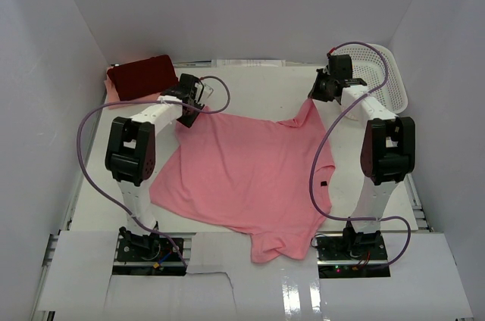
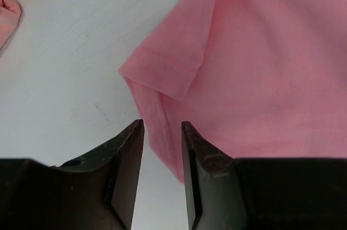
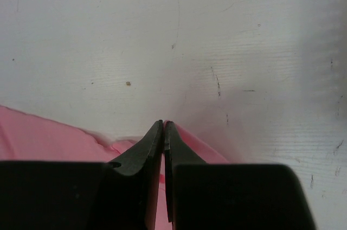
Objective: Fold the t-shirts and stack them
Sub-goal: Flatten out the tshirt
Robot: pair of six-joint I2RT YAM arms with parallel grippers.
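The salmon-pink t-shirt point(image 1: 250, 177) is spread mid-table, with one corner lying between the bases point(image 1: 144, 249). Its far right corner is pinched by the closed right gripper point(image 3: 164, 122). At the far left sleeve point(image 2: 162, 72), the left gripper point(image 2: 161, 124) is held partly open astride the edge; a full bite of cloth should be taken before lifting. Beyond, a folded maroon shirt point(image 1: 142, 76) is seen.

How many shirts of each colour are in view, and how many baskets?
salmon-pink shirt, spread out: 1
dark red shirt, folded: 1
pale pink shirt, mostly hidden: 1
white basket: 1
Total: 4
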